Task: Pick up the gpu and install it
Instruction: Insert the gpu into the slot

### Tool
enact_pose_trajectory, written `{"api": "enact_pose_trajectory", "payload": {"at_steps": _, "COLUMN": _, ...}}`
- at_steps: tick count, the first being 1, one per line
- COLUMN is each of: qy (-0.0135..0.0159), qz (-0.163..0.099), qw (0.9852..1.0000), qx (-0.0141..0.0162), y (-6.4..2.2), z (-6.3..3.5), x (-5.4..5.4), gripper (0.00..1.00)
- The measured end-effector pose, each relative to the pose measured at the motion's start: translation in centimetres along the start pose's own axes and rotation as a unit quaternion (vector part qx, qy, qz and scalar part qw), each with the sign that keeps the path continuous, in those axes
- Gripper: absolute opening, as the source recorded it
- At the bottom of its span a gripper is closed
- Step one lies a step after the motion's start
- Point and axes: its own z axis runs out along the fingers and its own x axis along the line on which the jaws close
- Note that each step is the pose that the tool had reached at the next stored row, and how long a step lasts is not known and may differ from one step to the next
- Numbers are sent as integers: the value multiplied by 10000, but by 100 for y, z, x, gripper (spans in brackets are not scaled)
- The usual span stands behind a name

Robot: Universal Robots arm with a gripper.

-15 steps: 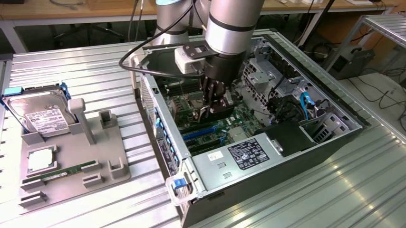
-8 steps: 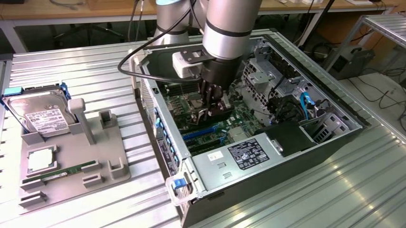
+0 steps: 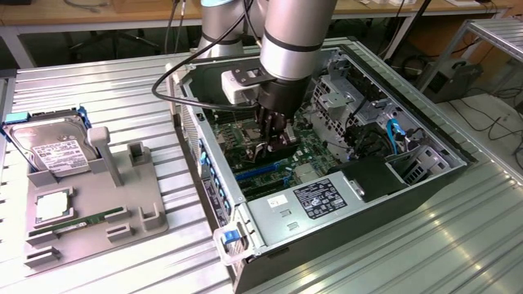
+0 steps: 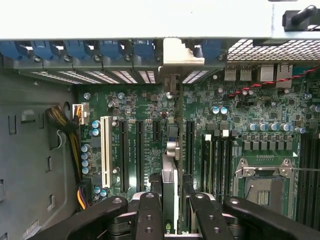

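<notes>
The gpu (image 4: 170, 165) shows edge-on in the wrist view, a slim dark card standing upright over the green motherboard (image 4: 135, 105). Its silvery bracket (image 4: 182, 52) reaches up to the row of blue slot latches at the case's rear wall. My gripper (image 4: 170, 210) is shut on the card, one black finger (image 4: 149, 212) on each side. The card sits between two long black expansion slots; I cannot tell whether its edge is seated. In the exterior view my gripper (image 3: 274, 147) reaches down inside the open computer case (image 3: 196, 131).
A white slot (image 4: 105, 150), a CPU socket (image 4: 262, 185) and bundled cables (image 4: 62, 120) surround the card. A power supply (image 3: 319, 199) fills the case's near end. At the exterior view's left, a grey fixture (image 3: 122, 202) holds a hard drive (image 3: 49, 150) and a memory stick (image 3: 82, 220).
</notes>
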Motion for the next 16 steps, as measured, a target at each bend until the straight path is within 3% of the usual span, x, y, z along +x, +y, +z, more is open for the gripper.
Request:
{"api": "enact_pose_trajectory", "payload": {"at_steps": 7, "qy": -2, "qz": 0, "qw": 10000, "qx": 7, "y": 0, "z": 2, "x": 0, "gripper": 26}}
{"api": "enact_pose_trajectory", "payload": {"at_steps": 16, "qy": 0, "qz": 1, "qw": 10000, "qx": 99, "y": 3, "z": 5, "x": 0, "gripper": 26}}
